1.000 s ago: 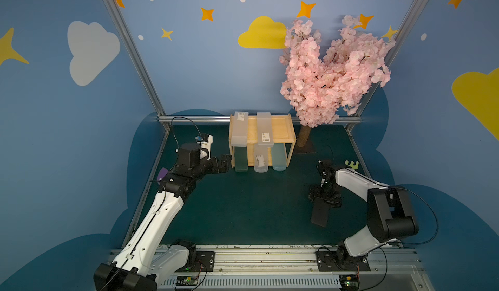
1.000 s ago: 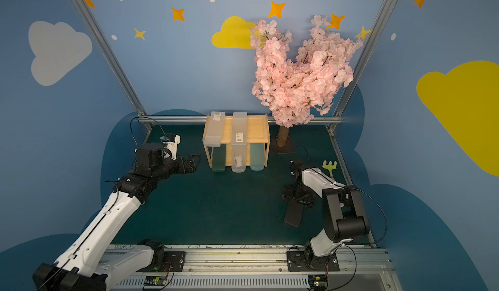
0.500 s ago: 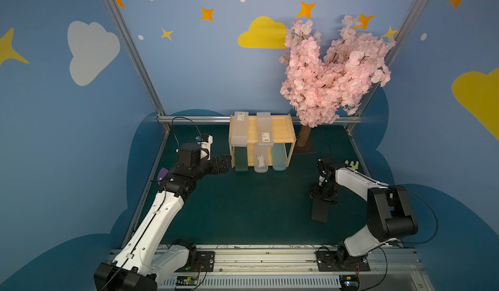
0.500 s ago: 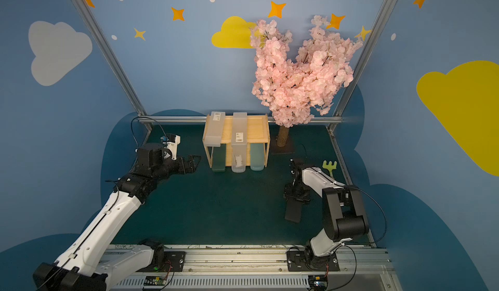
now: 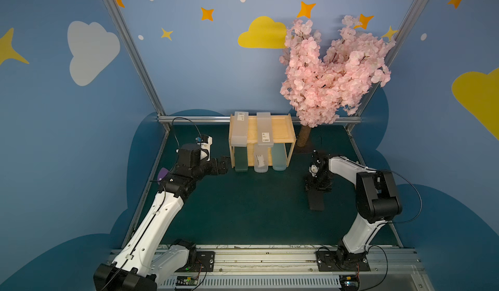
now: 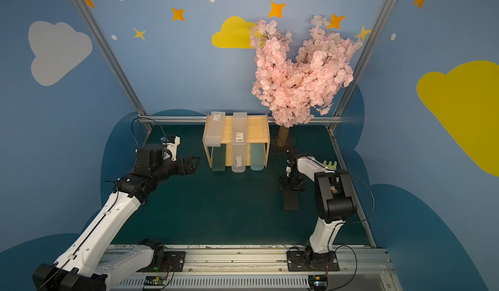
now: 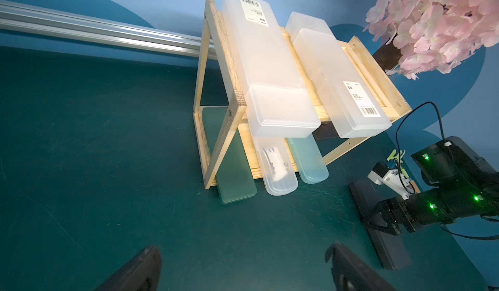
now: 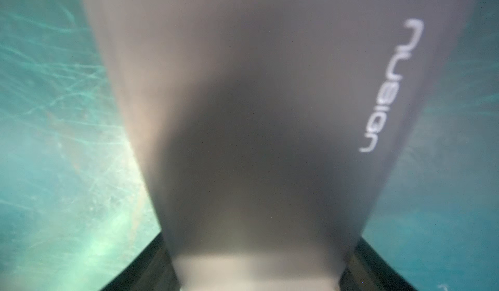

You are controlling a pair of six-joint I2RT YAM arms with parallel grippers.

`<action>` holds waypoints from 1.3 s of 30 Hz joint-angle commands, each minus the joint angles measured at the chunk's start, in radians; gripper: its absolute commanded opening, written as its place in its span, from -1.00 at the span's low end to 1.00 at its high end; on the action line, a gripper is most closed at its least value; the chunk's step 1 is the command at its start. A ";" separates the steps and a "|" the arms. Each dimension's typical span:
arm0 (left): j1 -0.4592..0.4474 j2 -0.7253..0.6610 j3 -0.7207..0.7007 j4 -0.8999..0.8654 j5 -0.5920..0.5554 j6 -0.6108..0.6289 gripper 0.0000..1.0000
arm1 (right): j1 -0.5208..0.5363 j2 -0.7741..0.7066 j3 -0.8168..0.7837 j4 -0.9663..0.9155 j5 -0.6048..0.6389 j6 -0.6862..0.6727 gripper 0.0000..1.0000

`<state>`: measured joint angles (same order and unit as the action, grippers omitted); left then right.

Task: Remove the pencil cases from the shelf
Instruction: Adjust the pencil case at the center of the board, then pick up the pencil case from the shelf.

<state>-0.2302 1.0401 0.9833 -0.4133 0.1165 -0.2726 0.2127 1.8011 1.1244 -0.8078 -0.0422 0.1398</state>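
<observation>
Notably slim black case (image 8: 256,100), white lettering

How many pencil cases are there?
6. Two white cases atop the shelf; dark green case, clear case, light blue case on its lower tier; black case on the mat, in the right gripper.
</observation>
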 commanded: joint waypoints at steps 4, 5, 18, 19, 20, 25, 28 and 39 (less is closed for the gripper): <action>-0.001 -0.019 -0.003 -0.012 -0.015 0.023 1.00 | 0.008 0.025 0.019 0.002 0.009 -0.074 0.55; 0.002 -0.017 -0.003 -0.011 -0.014 0.022 1.00 | 0.015 0.022 0.019 0.004 0.017 -0.074 0.68; -0.002 -0.014 0.010 -0.008 0.004 0.010 1.00 | 0.087 -0.156 0.073 -0.049 0.039 -0.007 0.96; -0.001 -0.014 0.015 -0.011 0.005 0.008 1.00 | 0.099 -0.195 0.097 -0.074 0.044 -0.001 0.96; -0.001 -0.015 0.021 -0.015 0.008 0.007 1.00 | 0.115 -0.228 0.123 -0.098 0.047 0.008 0.96; -0.003 -0.021 0.054 -0.033 0.003 -0.007 1.00 | 0.231 -0.378 0.308 -0.180 -0.002 0.053 0.96; -0.003 -0.020 0.078 -0.046 -0.004 -0.015 1.00 | 0.315 -0.421 0.382 -0.117 0.040 0.085 0.97; -0.039 0.022 0.208 -0.064 -0.074 0.026 1.00 | 0.449 -0.043 0.899 -0.119 0.118 0.153 0.96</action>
<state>-0.2596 1.0451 1.1484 -0.4568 0.0689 -0.2737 0.6338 1.6524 1.9324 -0.8959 0.0288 0.2741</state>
